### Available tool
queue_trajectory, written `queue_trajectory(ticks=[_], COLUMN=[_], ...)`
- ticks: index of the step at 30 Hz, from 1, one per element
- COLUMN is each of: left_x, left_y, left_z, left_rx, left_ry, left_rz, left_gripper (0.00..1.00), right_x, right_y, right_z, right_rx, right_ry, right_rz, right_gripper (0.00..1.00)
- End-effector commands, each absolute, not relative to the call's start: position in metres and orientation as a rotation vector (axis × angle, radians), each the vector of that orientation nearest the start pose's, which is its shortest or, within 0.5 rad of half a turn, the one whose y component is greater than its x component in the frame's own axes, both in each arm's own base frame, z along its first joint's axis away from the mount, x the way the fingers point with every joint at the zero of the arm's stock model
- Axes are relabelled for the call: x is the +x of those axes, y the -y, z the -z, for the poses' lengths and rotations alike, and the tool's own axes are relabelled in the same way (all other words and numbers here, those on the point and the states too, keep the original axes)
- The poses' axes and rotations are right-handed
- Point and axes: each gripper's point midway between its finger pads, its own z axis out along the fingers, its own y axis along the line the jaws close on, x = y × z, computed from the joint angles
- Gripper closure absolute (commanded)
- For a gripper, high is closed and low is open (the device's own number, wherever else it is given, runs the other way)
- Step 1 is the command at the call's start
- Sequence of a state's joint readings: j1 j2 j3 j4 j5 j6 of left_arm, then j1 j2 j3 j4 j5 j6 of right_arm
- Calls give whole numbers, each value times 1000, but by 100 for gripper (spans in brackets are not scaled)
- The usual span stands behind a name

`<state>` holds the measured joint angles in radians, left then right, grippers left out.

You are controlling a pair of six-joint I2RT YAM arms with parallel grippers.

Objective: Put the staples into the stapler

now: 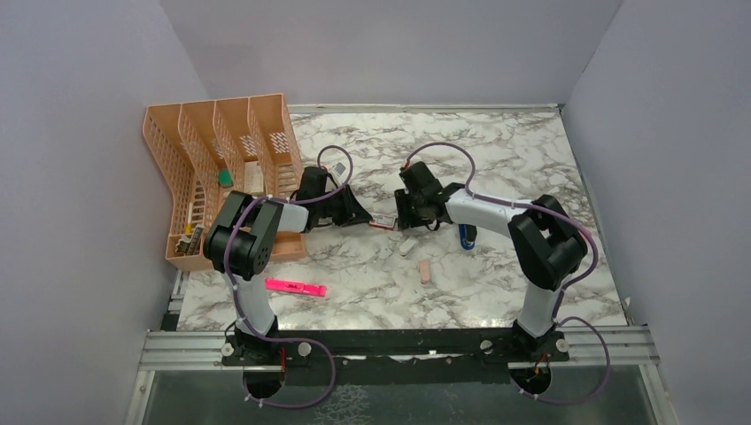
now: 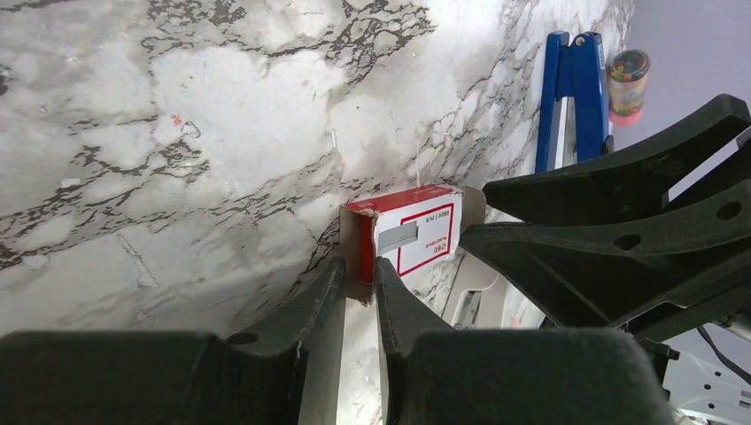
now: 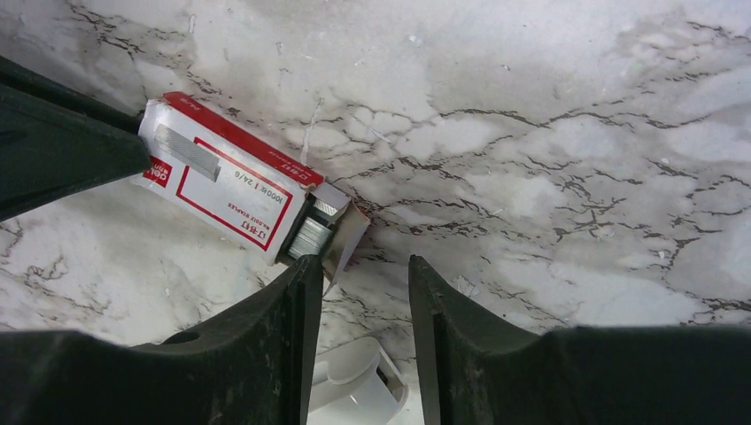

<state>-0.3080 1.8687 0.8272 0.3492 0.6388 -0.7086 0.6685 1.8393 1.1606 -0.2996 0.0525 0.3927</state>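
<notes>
Left end effector (image 2: 360, 270) clenched on small red-and-white cardboard staple box (image 2: 416, 232) mid-scene, right end effector (image 3: 363, 266) released at its open end, slim blue stapler (image 1: 467, 236) to the right half-hidden by right arm (image 1: 483, 211).

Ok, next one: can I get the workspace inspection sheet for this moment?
Surface: marble-patterned table, flat.
Job's things: staple box held tilted, one end open, staples showing; blue stapler apart, to its right.
Clutter: pink highlighter, white capsule piece, peach piece, peach basket rack.
Grippers: left gripper pinches the box's other end; right gripper open at the open end.
Cables: purple cables looped along both arms.
Surroundings: plain lilac walls on three sides.
</notes>
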Motion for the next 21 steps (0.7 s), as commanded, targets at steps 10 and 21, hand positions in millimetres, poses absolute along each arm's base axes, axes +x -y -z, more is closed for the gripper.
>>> queue_trajectory(ticks=[10,21], left_x=[352,349], left_y=[251,256], left_z=[-41,-40], left_rx=[-59,-41], left_ry=[-2387,-2390], left_rz=[1255,1290], left_gripper=[80,85], right_x=[340,345], right_y=[-274,-274], right_z=[-37,-38], right_rx=[-288,-282], right_ry=[-2540,-2519], right_rz=[-329,-318], right_gripper=[76,95])
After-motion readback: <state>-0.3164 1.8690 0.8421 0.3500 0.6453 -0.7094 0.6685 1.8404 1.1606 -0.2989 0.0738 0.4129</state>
